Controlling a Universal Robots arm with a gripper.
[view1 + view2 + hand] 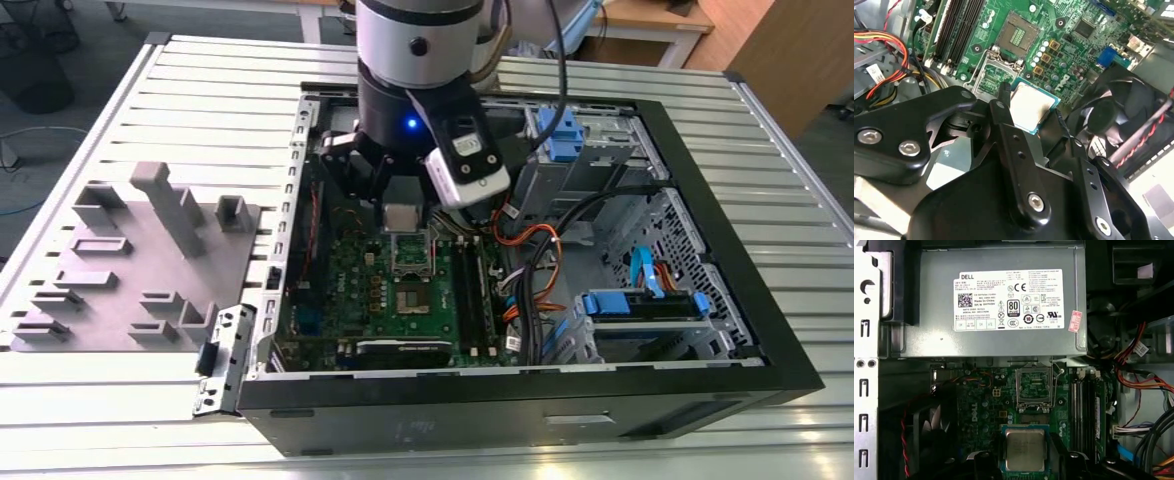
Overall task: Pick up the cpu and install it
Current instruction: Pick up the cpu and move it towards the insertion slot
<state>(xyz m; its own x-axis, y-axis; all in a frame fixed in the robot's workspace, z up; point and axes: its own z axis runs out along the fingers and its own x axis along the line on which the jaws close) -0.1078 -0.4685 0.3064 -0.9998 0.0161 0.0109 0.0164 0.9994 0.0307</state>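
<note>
**CPU in the claw, hanging over the board**

Exterior view: gripper (pixel 400 205) is down inside the open PC case (pixel 467 420), opening around the cpu (pixel 404 218), with the chip clear above the green motherboard (pixel 387 300). Grey moulded tray (pixel 134 260) sits on the slatted table (pixel 200 80), just beside the case on the exterior view's left.

First wrist view shows what the arm hides there: grey power supply box (pixel 939 305) with a white label, and the socket's open metal frame between that box and the cpu (pixel 1025 449).

Second wrist view: chip (pixel 1031 106) between the black fingers (pixel 1001 115), fan (pixel 1124 115) close by.

Case also holds RAM slots (pixel 1084 400), a cable bundle (pixel 534 270) and blue drive bays (pixel 641 305).
</note>
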